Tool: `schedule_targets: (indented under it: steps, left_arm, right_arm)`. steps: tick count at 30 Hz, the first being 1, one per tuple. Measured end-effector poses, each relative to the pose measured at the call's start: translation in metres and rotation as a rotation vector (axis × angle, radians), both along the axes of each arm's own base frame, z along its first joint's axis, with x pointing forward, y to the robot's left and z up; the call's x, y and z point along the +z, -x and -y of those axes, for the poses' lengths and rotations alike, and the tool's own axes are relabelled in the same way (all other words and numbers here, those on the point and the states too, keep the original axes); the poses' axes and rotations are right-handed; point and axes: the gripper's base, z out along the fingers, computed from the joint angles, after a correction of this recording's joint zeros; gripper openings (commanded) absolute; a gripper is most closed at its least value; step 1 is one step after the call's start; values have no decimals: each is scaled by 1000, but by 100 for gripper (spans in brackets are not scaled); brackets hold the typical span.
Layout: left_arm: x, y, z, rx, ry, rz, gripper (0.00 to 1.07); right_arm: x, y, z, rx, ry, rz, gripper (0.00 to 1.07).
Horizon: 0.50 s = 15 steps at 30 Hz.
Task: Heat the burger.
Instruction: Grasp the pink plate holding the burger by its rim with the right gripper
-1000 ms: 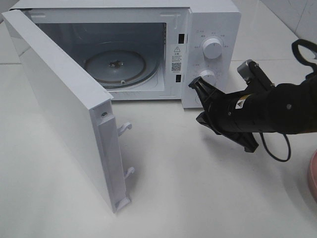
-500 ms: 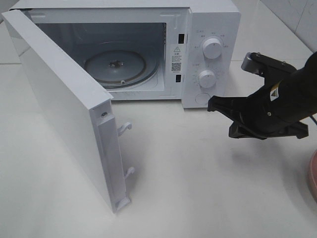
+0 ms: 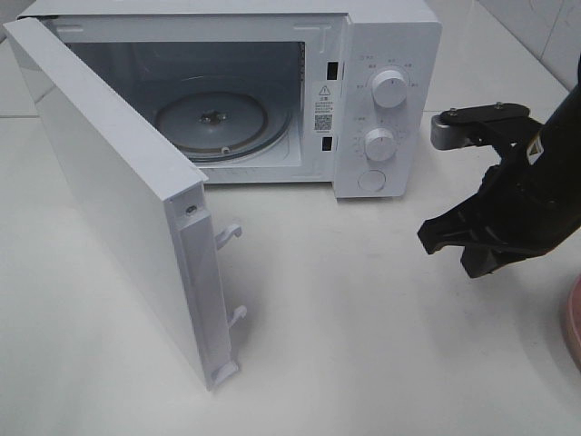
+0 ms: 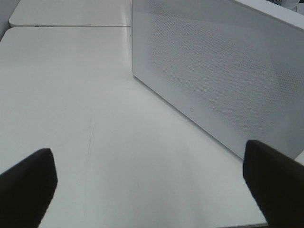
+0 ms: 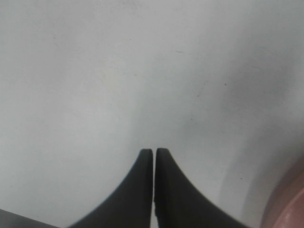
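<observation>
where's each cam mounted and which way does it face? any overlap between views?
Exterior high: mounted high off the arms, looks down at the table, the open microwave and its door; right arm shows at right.
Left wrist: on the left arm, faces the door's outer face; left gripper shows, fingertips wide apart.
Right wrist: on the right arm, looks down at the table; right gripper shows, fingers pressed together.
Shared: exterior high and left wrist see the door; exterior high and right wrist catch the pink plate edge.
</observation>
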Motion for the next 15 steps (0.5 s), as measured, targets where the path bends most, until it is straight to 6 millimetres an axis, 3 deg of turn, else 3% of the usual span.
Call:
schedule_targets:
  steps: [8, 10, 11, 12, 13, 14, 15]
  left_arm:
    - [0, 0, 0, 0, 0, 0, 100]
    - [0, 0, 0, 0, 0, 0, 100]
    - [0, 0, 0, 0, 0, 0, 100]
    - [0, 0, 0, 0, 0, 0, 100]
    - [0, 0, 0, 0, 0, 0, 100]
    - [0, 0, 0, 0, 0, 0, 100]
    - [0, 0, 0, 0, 0, 0, 100]
  right_arm:
    - [15, 5, 28, -68, 21, -27, 16]
    - [17, 8, 38, -104, 30, -58, 38]
    - [17, 8, 38, -104, 30, -58, 38]
    - [17, 9, 40, -115, 33, -64, 46]
    - [18, 10, 45, -130, 37, -73, 63]
    - [18, 10, 45, -130, 37, -73, 63]
    - [17, 11, 48, -136, 40, -76, 72]
